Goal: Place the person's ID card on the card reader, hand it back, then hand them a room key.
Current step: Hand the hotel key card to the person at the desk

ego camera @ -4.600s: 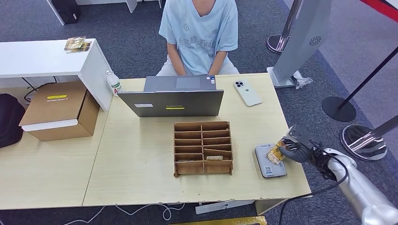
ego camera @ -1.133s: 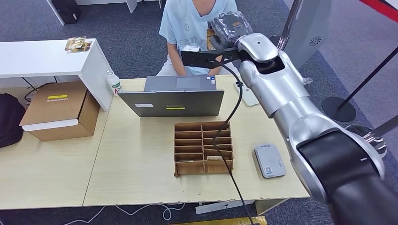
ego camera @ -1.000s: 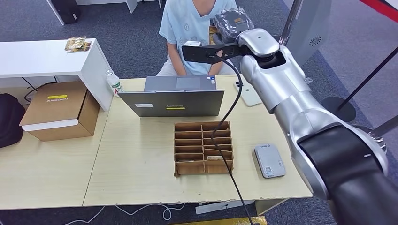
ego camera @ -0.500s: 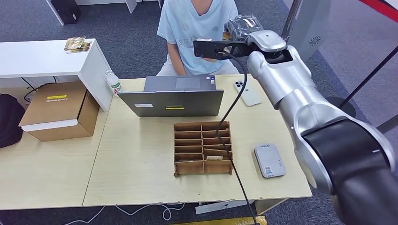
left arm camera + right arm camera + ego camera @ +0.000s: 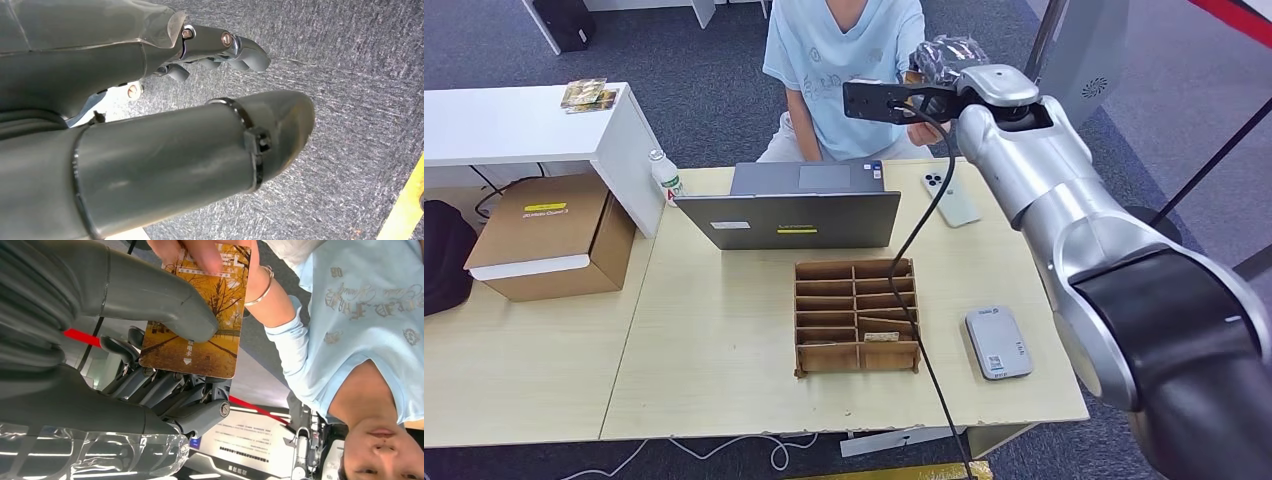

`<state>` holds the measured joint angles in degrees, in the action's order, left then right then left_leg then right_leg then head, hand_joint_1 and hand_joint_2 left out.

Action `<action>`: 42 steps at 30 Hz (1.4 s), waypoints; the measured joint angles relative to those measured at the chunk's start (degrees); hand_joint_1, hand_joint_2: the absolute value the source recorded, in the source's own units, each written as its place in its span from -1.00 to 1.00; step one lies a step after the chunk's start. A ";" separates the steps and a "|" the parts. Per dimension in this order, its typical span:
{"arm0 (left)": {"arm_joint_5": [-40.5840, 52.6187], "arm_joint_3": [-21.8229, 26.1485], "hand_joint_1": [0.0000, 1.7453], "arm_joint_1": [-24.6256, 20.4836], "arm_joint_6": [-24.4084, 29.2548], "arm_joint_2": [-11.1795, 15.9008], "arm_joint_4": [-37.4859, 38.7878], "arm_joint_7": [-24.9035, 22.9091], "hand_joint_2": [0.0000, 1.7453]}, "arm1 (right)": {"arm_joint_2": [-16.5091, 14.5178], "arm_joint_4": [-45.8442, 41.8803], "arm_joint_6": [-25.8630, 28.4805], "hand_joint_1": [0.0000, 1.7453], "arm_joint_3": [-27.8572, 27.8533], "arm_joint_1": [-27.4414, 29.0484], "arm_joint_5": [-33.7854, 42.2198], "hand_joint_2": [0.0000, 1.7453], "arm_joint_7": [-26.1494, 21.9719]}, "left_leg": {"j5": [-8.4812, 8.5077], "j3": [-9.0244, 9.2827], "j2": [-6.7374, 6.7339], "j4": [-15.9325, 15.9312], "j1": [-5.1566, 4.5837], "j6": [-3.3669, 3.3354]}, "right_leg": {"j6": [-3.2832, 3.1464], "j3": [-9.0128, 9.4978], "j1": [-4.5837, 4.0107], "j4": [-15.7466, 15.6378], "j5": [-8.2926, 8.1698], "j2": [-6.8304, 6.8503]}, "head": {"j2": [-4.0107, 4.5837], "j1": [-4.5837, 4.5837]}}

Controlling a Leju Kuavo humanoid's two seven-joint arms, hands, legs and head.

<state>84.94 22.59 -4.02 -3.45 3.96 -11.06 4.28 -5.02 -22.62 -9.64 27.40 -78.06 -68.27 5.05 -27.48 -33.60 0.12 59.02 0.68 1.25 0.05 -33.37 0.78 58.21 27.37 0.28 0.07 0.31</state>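
My right hand (image 5: pixel 939 55) is raised over the laptop, stretched out to the seated person (image 5: pixel 844 50) in a light blue shirt. In the right wrist view its thumb (image 5: pixel 165 295) presses a yellow ID card (image 5: pixel 205 325) with an autumn tree picture against the fingers. The person's hand (image 5: pixel 200 252) pinches the card's other end. The grey card reader (image 5: pixel 999 342) lies bare near the table's front right. A wooden compartment rack (image 5: pixel 856 315) beside it holds a room key card (image 5: pixel 880 337). My left hand (image 5: pixel 220 75) hangs above grey carpet, fingers apart, holding nothing.
An open grey laptop (image 5: pixel 794 205) stands mid-table in front of the person, with a white phone (image 5: pixel 951 197) to its right. A cardboard box (image 5: pixel 549 235) and a bottle (image 5: pixel 665 175) are at the left. Bare tabletop (image 5: pixel 714 340) lies left of the rack.
My right arm lifted the card off the reader and carried it up to the person. In the last second it drifted slightly right, and the person's hand took hold of the card.
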 joint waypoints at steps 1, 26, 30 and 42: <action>0.00 -0.03 -1.00 0.00 0.00 0.00 0.00 0.01 -1.00 | 0.01 0.03 0.02 1.00 -0.08 0.00 -0.01 1.00 0.00 | 0.00 0.00 0.00 0.00 0.00 0.00 | 0.00 0.00 0.00 0.00 0.00 0.00 | 0.00 0.00; 0.00 -0.10 -1.00 0.06 0.05 0.04 0.00 0.39 -1.00 | 1.54 -1.04 4.37 -1.00 -3.03 0.82 0.93 1.00 -2.63 | 0.00 0.00 0.00 0.01 0.00 0.00 | 0.00 0.00 0.00 0.00 0.00 -0.01 | 0.00 0.00; 0.00 -0.10 -1.00 0.08 0.17 0.04 0.00 0.09 -1.00 | 1.67 -3.65 3.40 -1.00 -6.97 2.40 11.25 1.00 -9.29 | 0.00 -0.01 0.01 0.00 0.01 0.00 | 0.00 0.01 0.00 0.00 0.00 0.00 | 0.00 -0.01; -0.08 0.10 -1.00 0.81 1.42 -0.07 0.00 -1.32 -1.00 | 1.16 -36.76 2.50 -1.00 -18.02 21.34 56.57 1.00 -19.15 | -0.02 -0.01 0.06 0.00 0.00 0.00 | 0.03 0.02 0.00 -0.05 0.03 0.04 | 0.00 0.00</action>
<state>84.86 22.69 -3.21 -2.03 3.89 -11.06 2.96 -3.86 -59.37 -7.14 9.38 -56.72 -11.70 -14.10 -27.49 -33.62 0.18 59.02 0.68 1.25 0.08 -33.35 0.77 58.16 27.39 0.31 0.07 0.31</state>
